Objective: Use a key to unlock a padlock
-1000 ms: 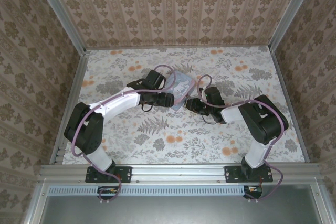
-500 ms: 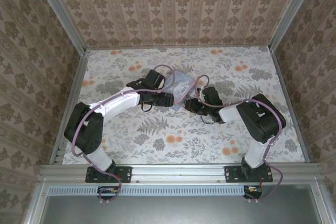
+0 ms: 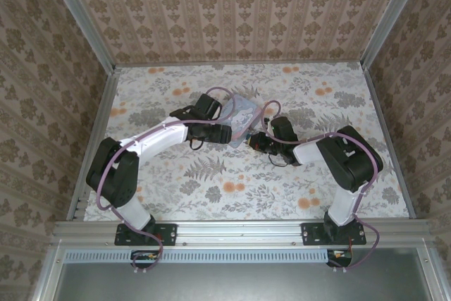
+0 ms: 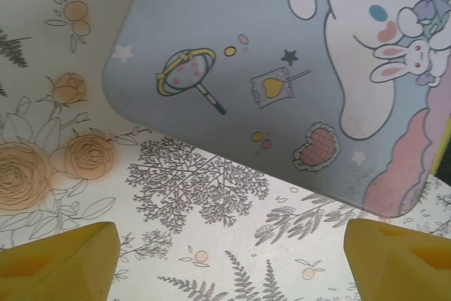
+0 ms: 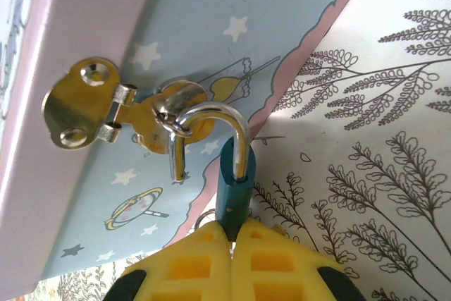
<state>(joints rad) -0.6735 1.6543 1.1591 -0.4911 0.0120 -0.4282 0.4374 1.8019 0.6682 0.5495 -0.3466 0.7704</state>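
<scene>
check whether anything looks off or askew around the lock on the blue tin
The padlock has its shackle sprung open: one leg sits in the teal body, the other hangs free, hooked through the ring of the hasp on the tin. The right gripper is shut on the padlock. Nothing looks damaged.

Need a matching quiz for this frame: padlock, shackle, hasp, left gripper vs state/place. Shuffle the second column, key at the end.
Things
1. padlock
2. shackle
3. hasp
4. left gripper

States
A. gold, mounted on the tin
B. open, pointed at the tin
C. clamped in the shut right gripper
D. silver, one leg free, hooked through the hasp's ring

Pairs: 1-C, 2-D, 3-A, 4-B
</scene>
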